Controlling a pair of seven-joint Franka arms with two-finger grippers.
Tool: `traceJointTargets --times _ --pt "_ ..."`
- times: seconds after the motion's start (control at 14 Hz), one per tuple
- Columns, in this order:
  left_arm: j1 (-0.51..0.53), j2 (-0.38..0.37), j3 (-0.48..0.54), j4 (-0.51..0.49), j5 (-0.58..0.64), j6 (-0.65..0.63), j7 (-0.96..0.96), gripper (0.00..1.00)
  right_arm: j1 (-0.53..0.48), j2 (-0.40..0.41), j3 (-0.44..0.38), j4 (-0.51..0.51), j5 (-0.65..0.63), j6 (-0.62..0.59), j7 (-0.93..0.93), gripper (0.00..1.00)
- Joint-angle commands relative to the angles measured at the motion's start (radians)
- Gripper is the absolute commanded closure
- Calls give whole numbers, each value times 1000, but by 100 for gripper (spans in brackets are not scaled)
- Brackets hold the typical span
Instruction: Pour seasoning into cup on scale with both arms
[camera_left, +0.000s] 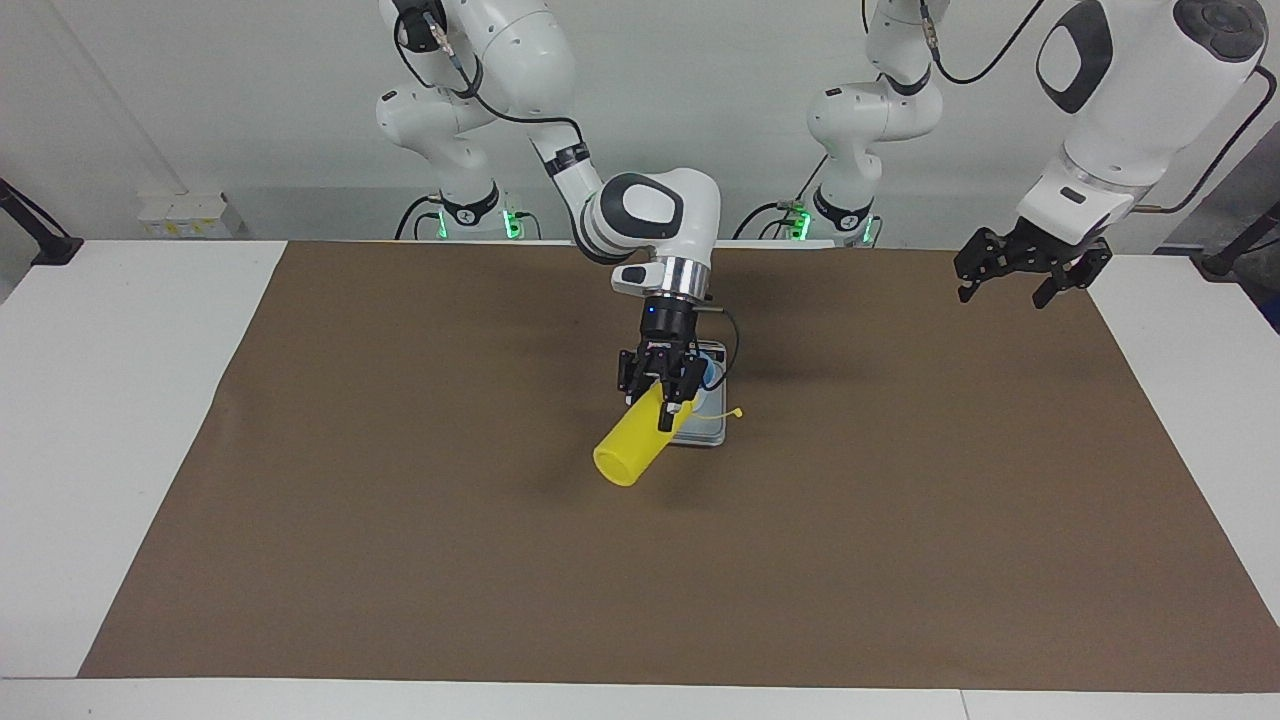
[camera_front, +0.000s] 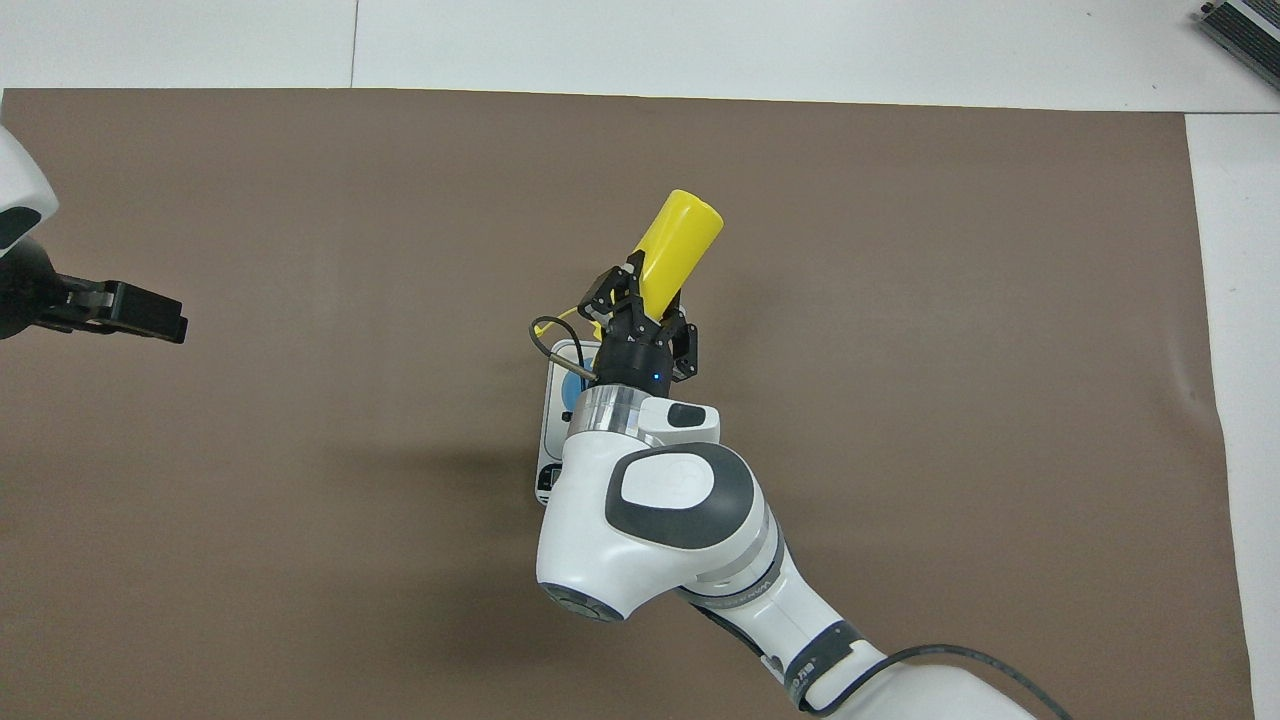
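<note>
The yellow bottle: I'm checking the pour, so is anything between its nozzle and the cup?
Nothing visible is. The right claw holds the yellow bottle tilted over the scale, nozzle end toward the blue cup; the claw hides the tip. The left claw waits aside.

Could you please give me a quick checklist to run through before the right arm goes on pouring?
1. Right pincer shut on the seasoning bottle: ok.
2. Bottle tilted, nozzle end toward the cup: ok.
3. Cup on the scale: ok.
4. Nozzle exactly over the cup's mouth: cannot tell, the pincer hides it.
5. Tethered cap tip hanging free of the nozzle: ok.
6. Left pincer open, waiting over the left arm's end of the table: ok.
</note>
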Motion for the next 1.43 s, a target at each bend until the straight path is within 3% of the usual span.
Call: traceJointTargets --times 0.0,0.21,0.86,1.21,1.36 --pt "13 1 -8 1 1 0 17 0 4 -25 -3 -40 -96 -15 34 100" --pt "13 1 -8 -2 1 2 15 0 5 -28 -1 -51 -141 -29 63 100" --pt "13 0 -8 -7 1 3 15 0 11 -34 2 -34 -115 -20 66 100" --pt "13 0 -8 -7 1 6 15 0 4 -124 2 -34 186 35 40 100" --pt "13 0 -8 -7 1 6 15 0 -15 -141 2 -21 364 82 -15 100"
